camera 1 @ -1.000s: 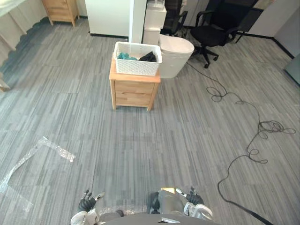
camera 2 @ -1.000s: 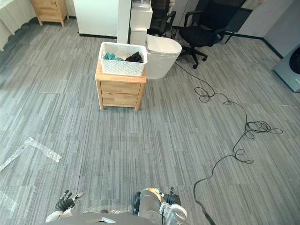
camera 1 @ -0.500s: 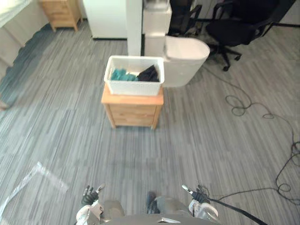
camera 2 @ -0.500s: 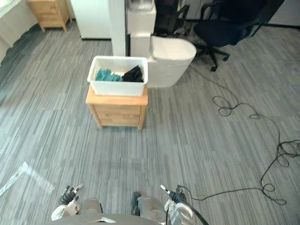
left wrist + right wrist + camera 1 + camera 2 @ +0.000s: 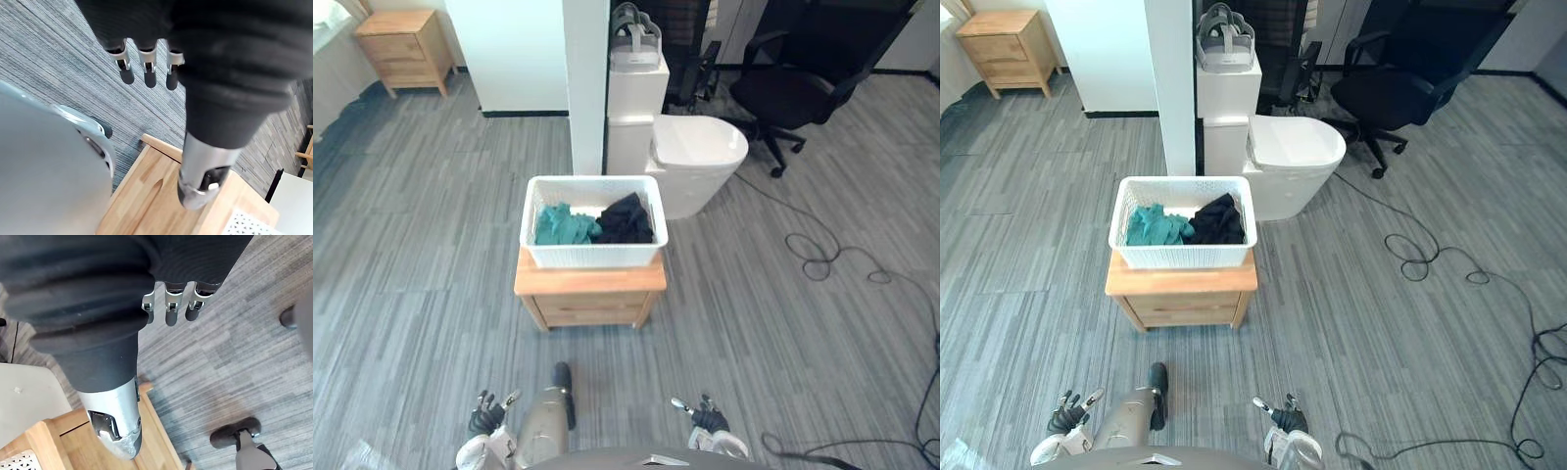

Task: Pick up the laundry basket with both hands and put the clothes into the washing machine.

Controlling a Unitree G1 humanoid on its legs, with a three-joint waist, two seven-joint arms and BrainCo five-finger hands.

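**Task progress.** We judge nothing done so far: basket not lifted, clothes not moved. Left to do: close in, grip both sides, lift, carry, unload.

**Item 1, laundry basket** (image 5: 592,257). White, perforated walls, at our 12 o'clock. It sits square on the wooden bedside cabinet (image 5: 589,294), and neither hand touches it.

**Item 2, clothes.** Both pieces lie inside the basket: teal garment (image 5: 563,224) toward its 9 o'clock, black garment (image 5: 626,219) toward its 3 o'clock.

**Item 3, white lidded tub** (image 5: 698,162). On the floor at 1 o'clock from the basket, just beside it. We cannot tell whether this is the washing machine.

**Item 4, left hand** (image 5: 487,419). Low at our 7 o'clock, well apart from the basket. Fingers straight and slack, thumb out, nothing held. In its wrist view the hand hangs over floor and the cabinet's top.

**Item 5, right hand** (image 5: 705,419). Low at our 5 o'clock, likewise slack and empty, over the floor short of the cabinet.

**Sundries.** White pillar (image 5: 585,88) at 12 o'clock behind the basket; black office chair (image 5: 793,93) at 2 o'clock.
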